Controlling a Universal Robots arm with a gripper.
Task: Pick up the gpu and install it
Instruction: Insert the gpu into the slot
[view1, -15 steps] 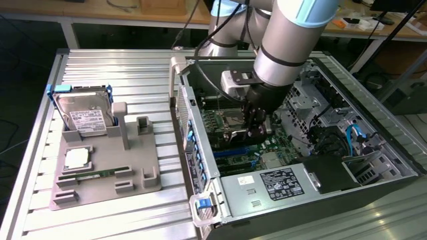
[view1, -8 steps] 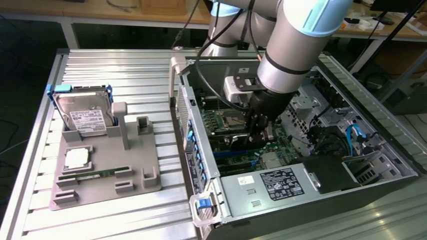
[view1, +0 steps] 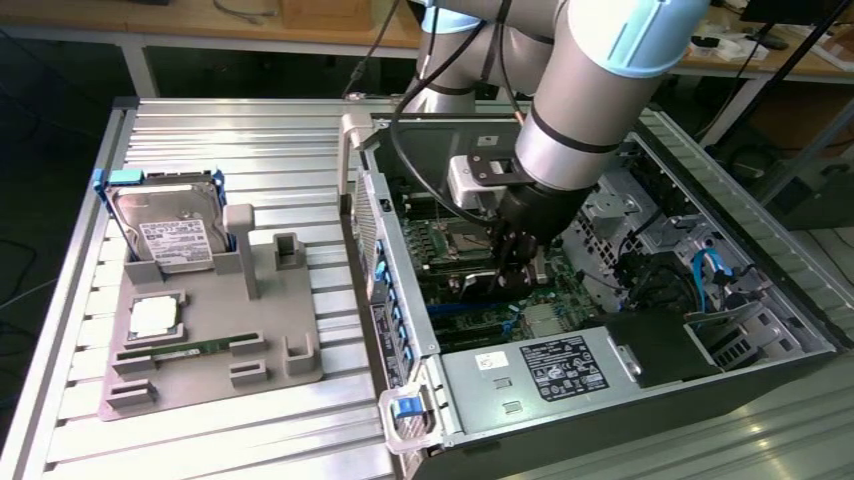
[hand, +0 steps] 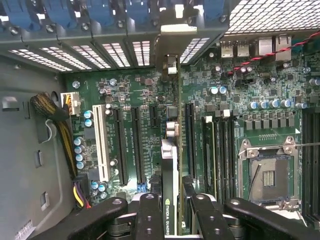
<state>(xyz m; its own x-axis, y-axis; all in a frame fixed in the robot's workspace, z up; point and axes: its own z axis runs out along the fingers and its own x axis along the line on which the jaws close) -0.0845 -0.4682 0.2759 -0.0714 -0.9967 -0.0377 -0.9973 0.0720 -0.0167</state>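
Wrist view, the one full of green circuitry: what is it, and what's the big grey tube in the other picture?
The grey tube is a robot arm reaching into an open computer case. The exterior view comes from a camera off the arm; the wrist view from one on its wrist, looking past its hand at the motherboard. The hand grips the gpu, a thin card seen edge-on. On the table, a grey tray holds a hard drive and a memory stick.

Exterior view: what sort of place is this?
Probably a robotics lab: an open computer case on a metal table, a hard drive in a grey holder, the claw holding a graphics card inside.
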